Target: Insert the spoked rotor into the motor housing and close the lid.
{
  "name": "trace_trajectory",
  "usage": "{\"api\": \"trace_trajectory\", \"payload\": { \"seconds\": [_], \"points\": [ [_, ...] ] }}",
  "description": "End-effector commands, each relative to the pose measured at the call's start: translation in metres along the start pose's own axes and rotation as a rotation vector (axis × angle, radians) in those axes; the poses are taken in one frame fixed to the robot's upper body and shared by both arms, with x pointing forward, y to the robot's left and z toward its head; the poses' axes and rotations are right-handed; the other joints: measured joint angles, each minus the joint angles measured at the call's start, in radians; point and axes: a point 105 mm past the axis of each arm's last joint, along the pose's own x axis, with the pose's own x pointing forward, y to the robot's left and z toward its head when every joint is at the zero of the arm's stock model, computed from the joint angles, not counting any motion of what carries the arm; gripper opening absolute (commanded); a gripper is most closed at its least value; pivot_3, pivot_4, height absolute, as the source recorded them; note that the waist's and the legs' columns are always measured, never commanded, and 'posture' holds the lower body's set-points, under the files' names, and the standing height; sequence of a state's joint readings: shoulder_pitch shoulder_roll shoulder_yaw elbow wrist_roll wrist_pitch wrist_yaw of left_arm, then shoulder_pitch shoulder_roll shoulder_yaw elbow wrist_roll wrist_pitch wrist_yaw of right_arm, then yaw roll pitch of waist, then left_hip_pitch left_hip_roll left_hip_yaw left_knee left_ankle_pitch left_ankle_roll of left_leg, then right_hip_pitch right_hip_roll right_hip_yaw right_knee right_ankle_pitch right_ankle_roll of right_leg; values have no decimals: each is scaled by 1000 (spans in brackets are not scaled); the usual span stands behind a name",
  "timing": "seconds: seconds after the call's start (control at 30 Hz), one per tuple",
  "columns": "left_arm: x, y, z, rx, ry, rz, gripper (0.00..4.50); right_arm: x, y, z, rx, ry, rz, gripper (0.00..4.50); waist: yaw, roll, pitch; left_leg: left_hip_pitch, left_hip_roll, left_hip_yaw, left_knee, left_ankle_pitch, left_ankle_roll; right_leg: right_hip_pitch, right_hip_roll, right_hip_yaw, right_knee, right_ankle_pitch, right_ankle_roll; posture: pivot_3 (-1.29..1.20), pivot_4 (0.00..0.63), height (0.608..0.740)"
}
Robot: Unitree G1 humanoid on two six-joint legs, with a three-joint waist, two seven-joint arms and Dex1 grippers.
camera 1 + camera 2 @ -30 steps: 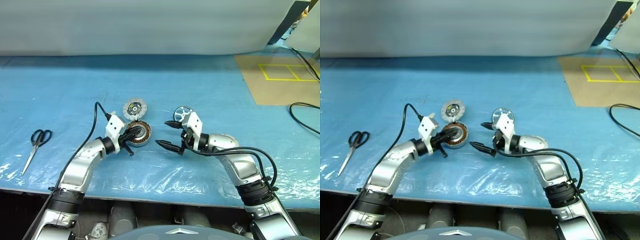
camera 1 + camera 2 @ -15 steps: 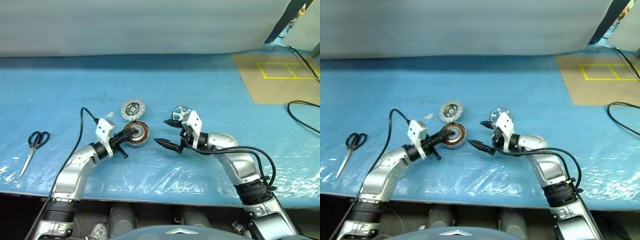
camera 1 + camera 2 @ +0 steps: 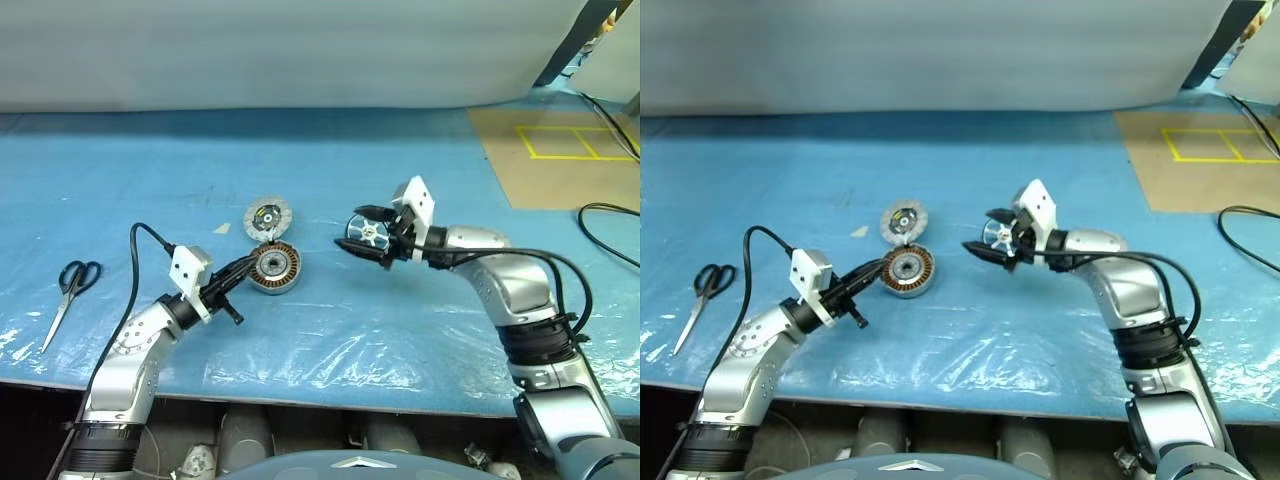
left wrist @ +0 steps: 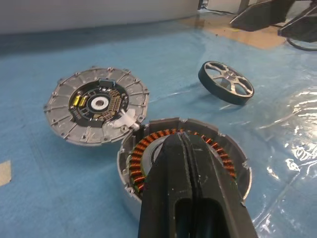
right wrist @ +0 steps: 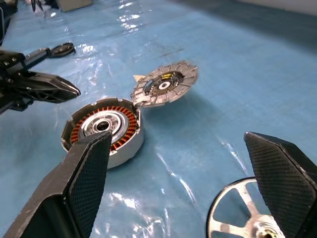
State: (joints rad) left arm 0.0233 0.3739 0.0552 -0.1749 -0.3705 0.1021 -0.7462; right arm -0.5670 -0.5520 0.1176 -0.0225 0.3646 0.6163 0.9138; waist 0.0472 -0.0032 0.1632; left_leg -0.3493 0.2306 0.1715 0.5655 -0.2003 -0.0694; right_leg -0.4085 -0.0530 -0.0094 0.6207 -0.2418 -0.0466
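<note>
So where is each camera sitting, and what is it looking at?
Head cameras (left and right eye): up on the robot's head, looking forward and down at the blue table; both arms show.
Left wrist camera: on the left arm, looking along the shut left pincer at the motor housing.
Right wrist camera: on the right arm, looking between the open right pincer fingers at the spoked rotor.
Shared: all four show the housing and the lid.

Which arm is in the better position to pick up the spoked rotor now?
The right. The right gripper is open, its fingers either side of the spoked rotor. The left gripper is shut, at the motor housing.
</note>
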Motion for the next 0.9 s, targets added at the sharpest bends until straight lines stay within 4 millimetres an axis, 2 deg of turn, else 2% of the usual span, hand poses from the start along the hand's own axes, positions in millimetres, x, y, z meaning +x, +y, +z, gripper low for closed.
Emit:
{"api": "trace_trajectory", "payload": {
  "seconds": [0.03, 0.27, 0.43, 0.6, 0.9],
  "points": [
    [3, -8, 10, 27, -53, -9, 13, -6, -13, 0, -40, 92, -10, 4500, 0, 0, 0, 0, 0, 0, 0, 0, 0, 0, 0, 0, 0, 0, 0, 0, 150, 740],
    [0, -16, 2, 17, -62, -3, 13, -2, -36, -12, -105, 306, -4, 4500, -4, 0, 0, -1, 1, 0, 0, 0, 0, 0, 1, 0, 0, 0, 0, 0, 150, 740],
    [-4, -21, -1, 6, -76, 20, 13, 4, -53, -25, -269, 433, 38, 4500, -2, 0, 0, -1, 1, 1, 2, 0, 0, -1, 0, 0, 1, 0, -1, 0, 150, 740],
    [-10, -23, -2, 4, -77, 46, 13, 11, -69, -29, -351, 494, 41, 4500, -3, 0, 0, -2, 2, 1, 4, -1, 1, -2, 0, -1, 3, 0, -1, 0, 150, 740],
    [-13, -23, -1, -1, -68, 73, 13, 18, -73, -28, -377, 492, 74, 4500, -2, 0, 0, -8, 4, 2, 7, 0, 7, -9, 1, -1, 7, 0, -1, 0, 150, 740]
  ]
}}
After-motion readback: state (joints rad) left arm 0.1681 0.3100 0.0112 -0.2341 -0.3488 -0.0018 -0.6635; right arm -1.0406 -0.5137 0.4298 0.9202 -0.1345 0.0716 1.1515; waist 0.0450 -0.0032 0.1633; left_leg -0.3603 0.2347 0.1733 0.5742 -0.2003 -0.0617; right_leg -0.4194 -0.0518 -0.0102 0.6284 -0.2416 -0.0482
